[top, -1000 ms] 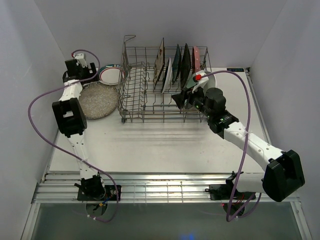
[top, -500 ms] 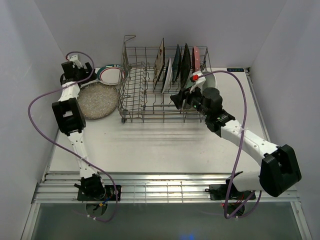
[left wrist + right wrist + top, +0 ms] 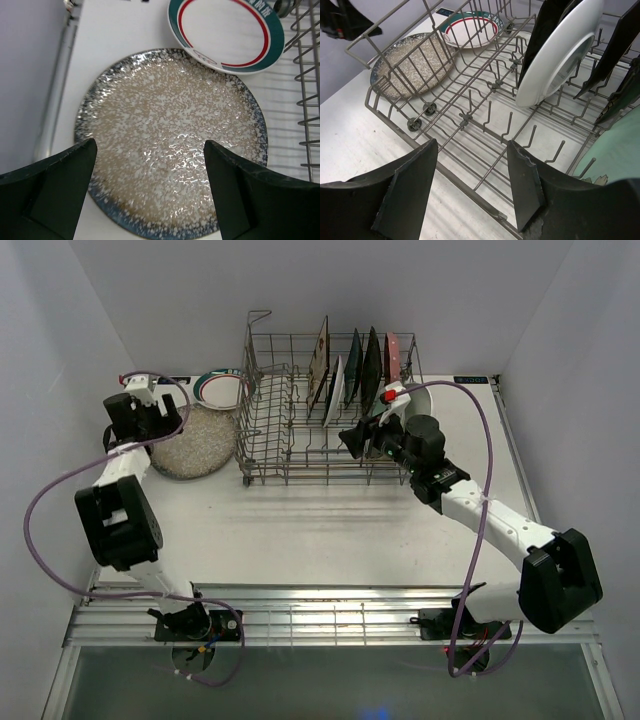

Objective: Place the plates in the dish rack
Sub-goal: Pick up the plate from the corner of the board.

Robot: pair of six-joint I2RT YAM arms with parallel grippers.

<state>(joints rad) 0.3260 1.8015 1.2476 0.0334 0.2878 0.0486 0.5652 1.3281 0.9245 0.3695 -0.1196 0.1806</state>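
Observation:
The grey wire dish rack stands mid-table with several plates upright in its right half, among them a white one and a mint one. Left of the rack a speckled grey plate lies flat, with a green-and-red-rimmed plate beyond it. My left gripper hangs open over the speckled plate's left edge, one finger on each side and nothing held. My right gripper is open and empty above the rack's front rail, by its bare tines.
The rack's tall looped handle rises at its back left corner. Rack wires run close to the right of the speckled plate. A white curved rim shows behind my right arm, beside the rack. Walls close in the table on three sides.
My left arm has swung left and nearer, taking its gripper from beside the rimmed plate to over the speckled plate. The right gripper has barely moved.

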